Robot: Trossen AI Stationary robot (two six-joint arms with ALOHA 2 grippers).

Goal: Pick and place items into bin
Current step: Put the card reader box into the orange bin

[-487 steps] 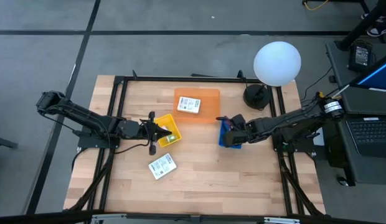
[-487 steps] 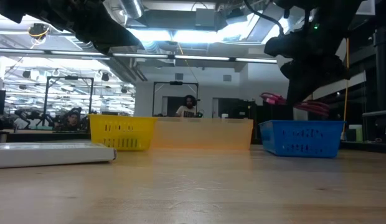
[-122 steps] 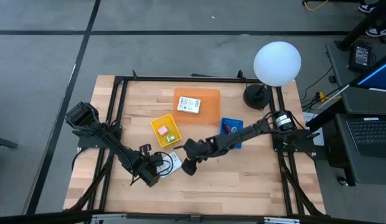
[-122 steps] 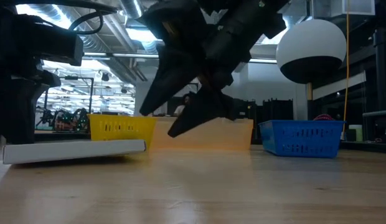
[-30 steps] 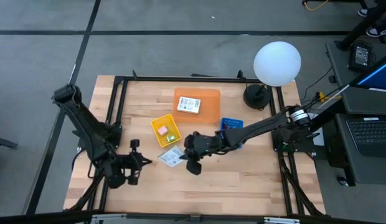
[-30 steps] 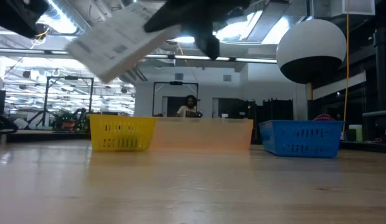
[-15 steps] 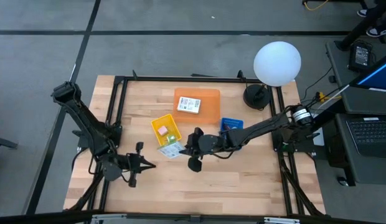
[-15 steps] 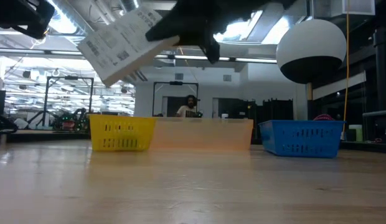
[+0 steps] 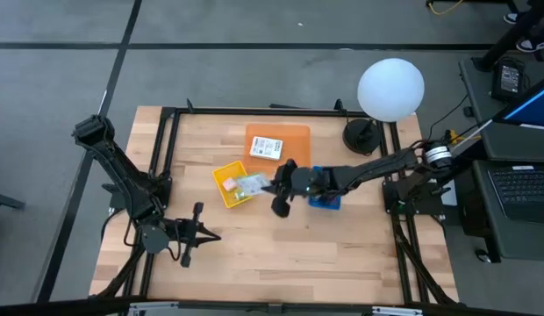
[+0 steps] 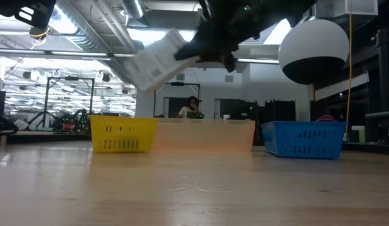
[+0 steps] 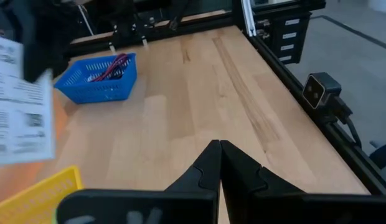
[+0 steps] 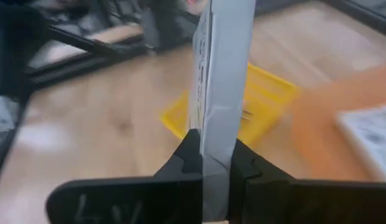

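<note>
My right gripper (image 9: pixel 274 186) is shut on a white labelled packet (image 9: pixel 253 184), held in the air over the yellow bin (image 9: pixel 226 191). In the low view the packet (image 10: pixel 157 59) hangs high above the bins. A second white packet (image 9: pixel 266 147) lies flat in the orange bin (image 9: pixel 294 154). The dark red cord (image 11: pixel 115 62) lies in the blue bin (image 11: pixel 99 81). A pink block (image 9: pixel 226 183) sits in the yellow bin. My left gripper (image 9: pixel 207 234) is shut, holds nothing, and hovers at the table's near left. My right gripper pinches the packet between its two fingers (image 12: pixel 188 152) at the end nearest the arm (image 12: pixel 216 134), coming about level from the table's right. The packet stands edge-on between the fingers. It is lifted clear and tilted, its free end (image 10: pixel 143 72) lower.
A white globe lamp (image 9: pixel 390 88) on a black base (image 9: pixel 360 136) stands at the far right corner. Black frame rails (image 9: pixel 162 175) run along the table's sides. The three bins sit in a row across the middle. Bare wood (image 9: pixel 289 254) lies toward the near edge.
My right gripper has carried the packet from over the table's middle toward the far edge and slightly right, until it hangs over the yellow bin. The packet has stayed lifted and tilted. My left gripper has shifted slightly right near the table's near left.
</note>
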